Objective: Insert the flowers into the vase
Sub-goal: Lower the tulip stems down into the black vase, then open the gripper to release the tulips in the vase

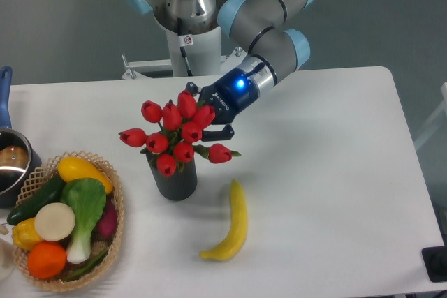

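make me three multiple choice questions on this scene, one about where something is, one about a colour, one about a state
1. Where does the banana lie?
A. on the table to the right of the vase
B. inside the wicker basket
C. in the pot

2. What colour are the flowers?
A. yellow
B. red
C. white

3. How does the vase stand?
A. tipped on its side
B. upside down
C. upright on the table

Answers:
1. A: the banana rests on the bare table, right of and slightly nearer than the dark vase, apart from the basket and the pot.
2. B: every tulip head in the bunch is red, with green stems.
3. C: the vase stands upright with the bunch right above its mouth, and the gripper is at the back of the bunch; whether the stems are inside cannot be seen.
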`<state>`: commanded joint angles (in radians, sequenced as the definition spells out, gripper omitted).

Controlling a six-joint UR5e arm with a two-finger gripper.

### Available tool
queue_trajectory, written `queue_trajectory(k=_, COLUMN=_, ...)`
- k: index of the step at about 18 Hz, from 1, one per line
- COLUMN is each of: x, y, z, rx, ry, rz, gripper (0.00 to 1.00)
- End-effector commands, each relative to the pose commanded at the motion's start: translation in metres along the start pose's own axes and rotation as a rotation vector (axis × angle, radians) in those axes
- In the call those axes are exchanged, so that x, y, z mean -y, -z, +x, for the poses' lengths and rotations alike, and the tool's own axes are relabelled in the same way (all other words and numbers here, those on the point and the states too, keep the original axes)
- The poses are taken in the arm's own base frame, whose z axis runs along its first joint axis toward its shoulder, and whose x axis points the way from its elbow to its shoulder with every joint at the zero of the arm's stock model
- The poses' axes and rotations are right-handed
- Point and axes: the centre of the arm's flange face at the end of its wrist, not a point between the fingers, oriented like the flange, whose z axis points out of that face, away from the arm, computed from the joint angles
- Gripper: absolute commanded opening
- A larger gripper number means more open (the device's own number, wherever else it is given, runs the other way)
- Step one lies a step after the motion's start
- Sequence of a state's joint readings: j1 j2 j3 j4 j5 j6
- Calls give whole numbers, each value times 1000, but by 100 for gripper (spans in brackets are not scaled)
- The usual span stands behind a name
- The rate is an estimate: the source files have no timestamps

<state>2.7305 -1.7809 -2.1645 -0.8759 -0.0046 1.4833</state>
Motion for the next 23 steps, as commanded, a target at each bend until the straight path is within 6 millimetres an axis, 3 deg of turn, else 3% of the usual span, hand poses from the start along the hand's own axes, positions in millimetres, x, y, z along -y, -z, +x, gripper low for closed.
queue_trajectory(k=2, x=-4, y=4, z=-4, rx=8, ry=-2, rz=1, gripper=93)
queue_trajectory(k=3, x=-4, y=9, z=-6, rx=20, ry=0, rz=4, gripper=100)
queue_trajectory(k=6, x=-4, y=17, z=-9, rx=37, ry=-2, rz=-2, gripper=100)
queue_trajectory(k=12, x=-8, y=28, z=-4, rx=74, ry=-30, rz=-182, gripper=100)
queue_trajectory(k=18, x=9, y=30, z=17, rx=97, ry=-80, rz=-306, gripper=100)
queue_trajectory(k=23, x=24, y=20, z=29, rx=91, ry=-56, rz=-297, gripper=100)
